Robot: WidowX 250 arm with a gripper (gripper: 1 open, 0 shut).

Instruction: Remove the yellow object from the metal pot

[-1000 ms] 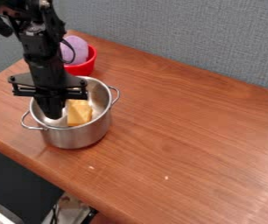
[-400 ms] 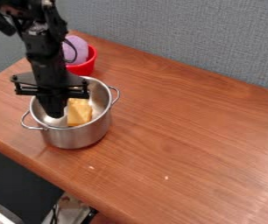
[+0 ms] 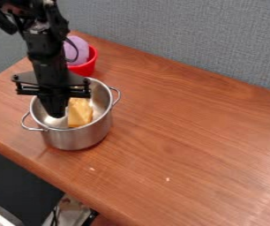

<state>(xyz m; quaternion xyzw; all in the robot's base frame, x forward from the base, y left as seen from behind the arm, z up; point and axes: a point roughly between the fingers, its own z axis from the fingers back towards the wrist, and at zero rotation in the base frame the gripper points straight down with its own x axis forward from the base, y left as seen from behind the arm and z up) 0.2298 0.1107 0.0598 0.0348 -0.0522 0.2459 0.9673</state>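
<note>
Your gripper points straight down into the metal pot, and its tips are visible inside the pot. The jaws are closed; you cannot tell from this view if they pinch something.

To the left of the gripper, the wooden table ends quite near: its left corner is just beyond the pot's left loop handle, and the front edge runs diagonally below the pot, so you have little room on that side. Directly behind the gripper stands the red bowl with the purple egg-shaped object in it, close to the grey back wall. The bowl is near the pot but not touching it.

To the right of the gripper, the table top is wide and bare up to its far right edge, so the free space lies there.

The yellow object is inside the pot, just right of the gripper fingers. It looks yellow-orange, flat and blocky, leaning against the pot's inner right wall, much narrower than the pot.
</note>
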